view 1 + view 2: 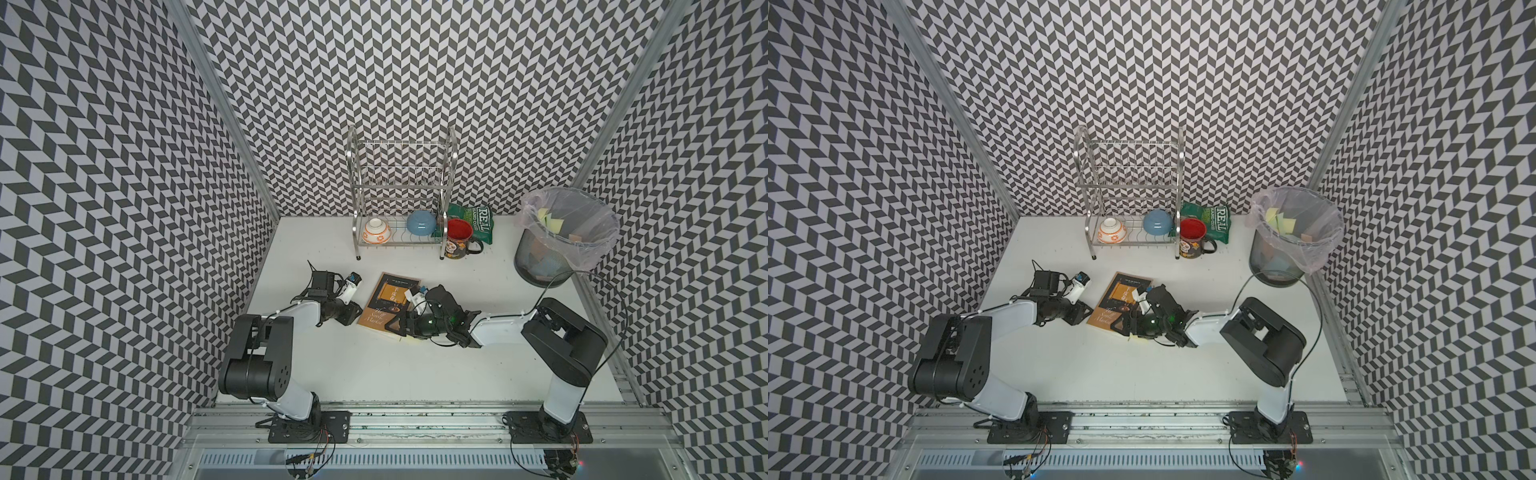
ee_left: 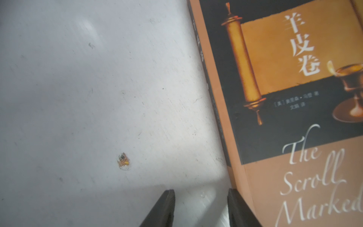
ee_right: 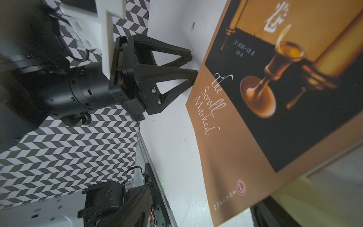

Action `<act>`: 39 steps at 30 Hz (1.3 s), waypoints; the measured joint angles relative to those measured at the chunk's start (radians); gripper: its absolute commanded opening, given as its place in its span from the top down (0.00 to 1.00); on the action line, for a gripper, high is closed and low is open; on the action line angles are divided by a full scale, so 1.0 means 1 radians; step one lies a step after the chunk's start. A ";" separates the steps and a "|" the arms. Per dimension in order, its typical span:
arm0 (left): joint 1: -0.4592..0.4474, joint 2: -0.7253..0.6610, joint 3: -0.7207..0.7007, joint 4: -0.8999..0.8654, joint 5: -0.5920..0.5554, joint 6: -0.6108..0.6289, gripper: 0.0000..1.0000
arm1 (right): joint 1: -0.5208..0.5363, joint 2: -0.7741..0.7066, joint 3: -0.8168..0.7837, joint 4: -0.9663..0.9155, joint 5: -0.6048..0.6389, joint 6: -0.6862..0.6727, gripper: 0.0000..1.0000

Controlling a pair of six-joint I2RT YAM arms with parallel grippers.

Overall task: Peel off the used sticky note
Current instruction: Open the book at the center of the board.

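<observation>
The sticky note (image 3: 294, 196), pale yellow, lies at the book's (image 1: 384, 301) near edge, largely hidden under the right gripper (image 1: 394, 328). That gripper's fingers stand wide, straddling the book's corner and clamping nothing. The left gripper (image 2: 200, 193) sits at the book's spine side, fingers narrowly apart and empty.

Book (image 3: 255, 137), brown-and-black cover lettered "The Scroll Marked", on white table (image 3: 170, 157); near corner raised, cover bowed. Pale yellow sheet (image 3: 290, 198) under that corner, possibly sticky note, too blurred to confirm. Left gripper (image 3: 192, 65) just beside book's edge, jaws parted. Right gripper (image 3: 202, 198) straddles raised corner, jaws wide; one finger (image 3: 137, 206) dark, blurred, clear of cover.
</observation>
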 measured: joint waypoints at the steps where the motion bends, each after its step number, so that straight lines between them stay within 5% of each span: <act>1: 0.000 0.000 0.000 0.000 0.000 0.000 0.53 | 0.000 0.000 0.000 0.000 0.000 0.000 0.19; 26: 0.000 -0.014 -0.009 -0.009 0.029 0.011 0.47 | -0.033 0.092 0.014 0.102 0.001 0.062 0.45; 39: -0.014 -0.240 -0.011 -0.134 0.089 0.128 0.17 | -0.075 0.146 0.086 0.094 -0.015 0.053 0.45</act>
